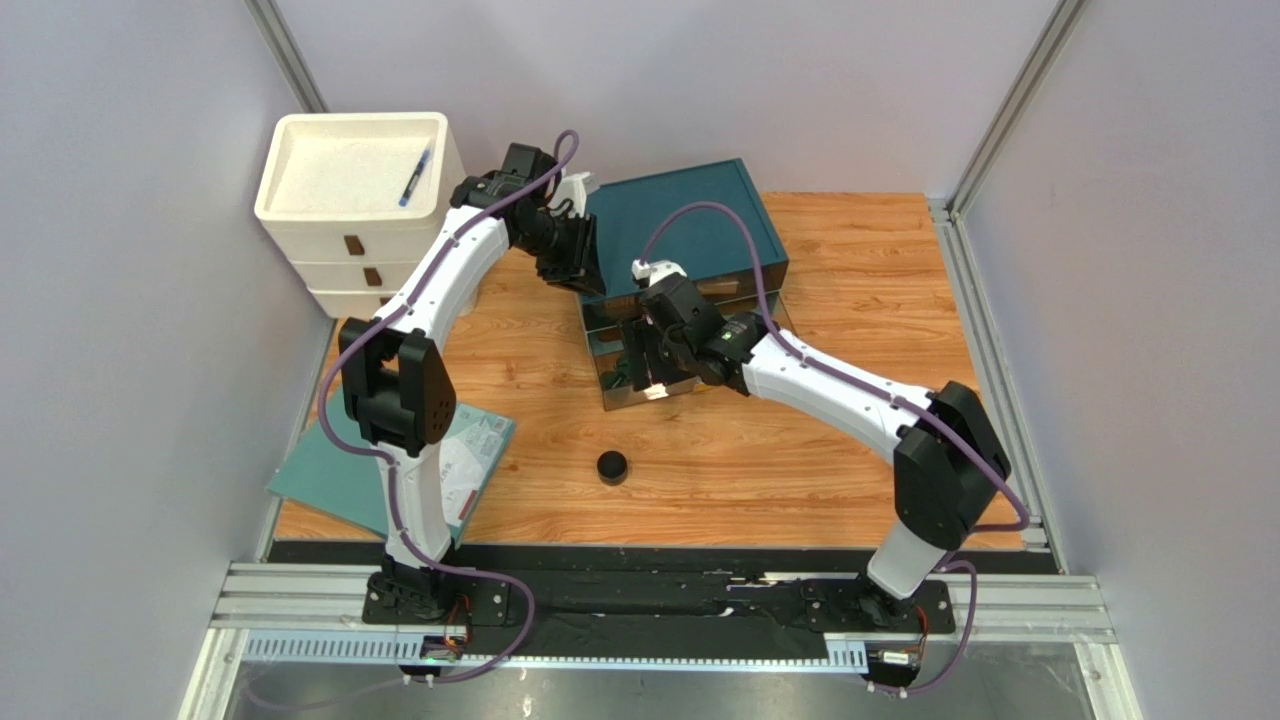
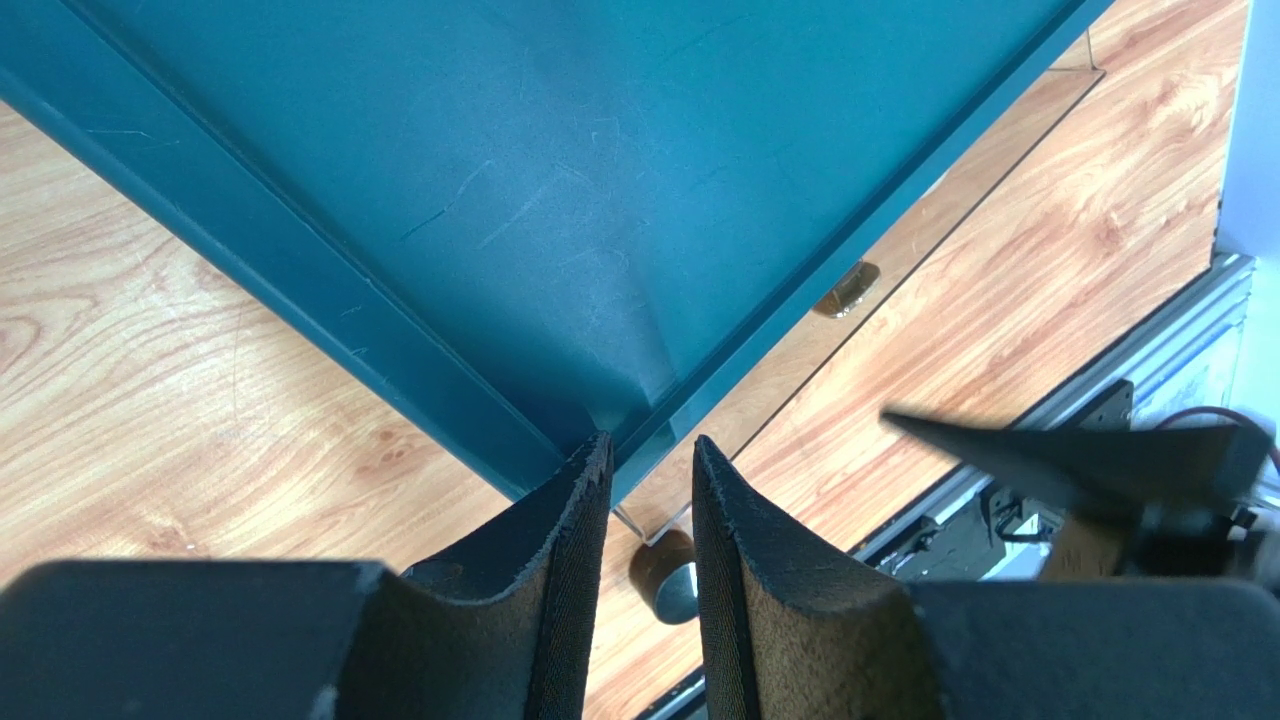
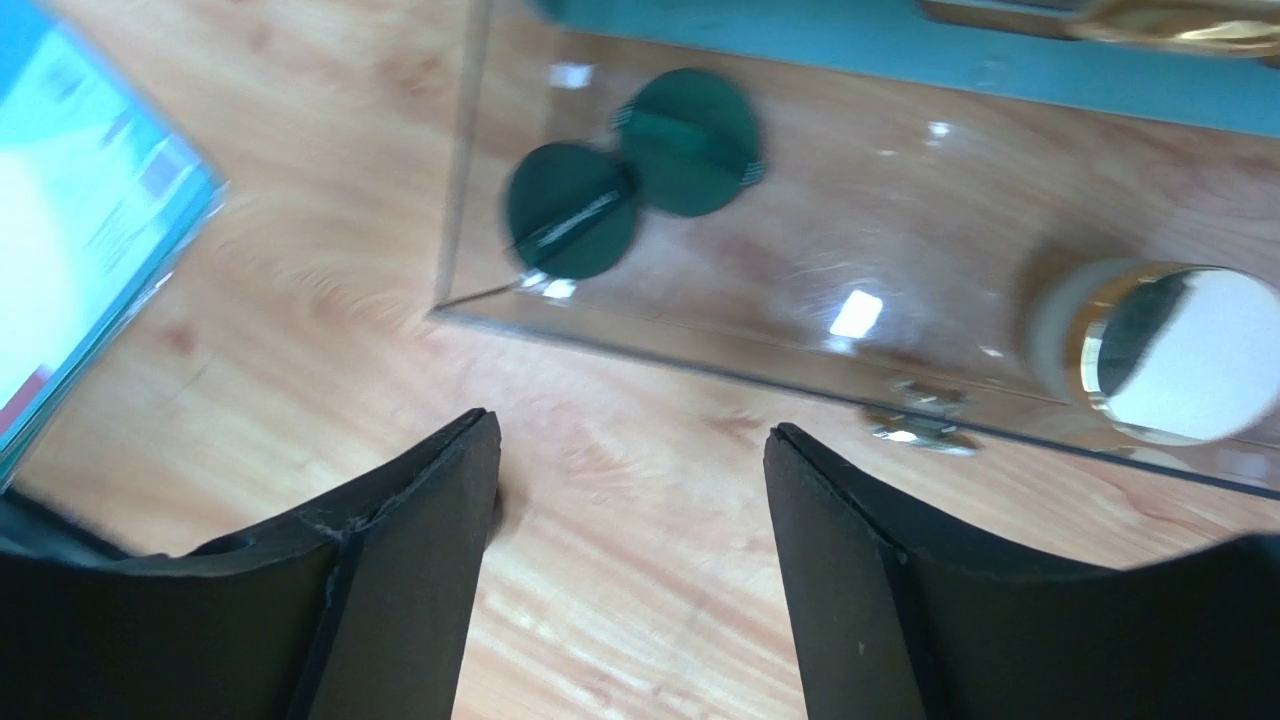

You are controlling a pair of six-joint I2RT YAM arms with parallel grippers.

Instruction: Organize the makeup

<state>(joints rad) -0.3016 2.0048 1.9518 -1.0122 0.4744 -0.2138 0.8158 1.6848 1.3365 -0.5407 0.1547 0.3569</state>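
A clear box (image 1: 619,393) with a teal lid (image 1: 691,225) stands mid-table, its lower drawer pulled out. My left gripper (image 1: 577,258) is at the lid's near left corner (image 2: 601,360), fingertips (image 2: 589,465) nearly together. My right gripper (image 1: 658,365) is open and empty over the box's front edge. In the right wrist view it (image 3: 631,438) hangs above bare wood in front of the clear wall. Inside the box lie two dark green discs (image 3: 568,210) and a gold-rimmed compact (image 3: 1165,353). A black round jar (image 1: 613,467) sits alone on the table nearer to me. A brown-capped piece (image 2: 669,573) shows below the lid.
A white drawer unit (image 1: 358,180) stands at the far left with a blue pen (image 1: 415,176) in its top tray. A teal booklet (image 1: 394,465) lies at the near left by the left arm's base. A gold latch (image 3: 917,431) sits on the box's front wall.
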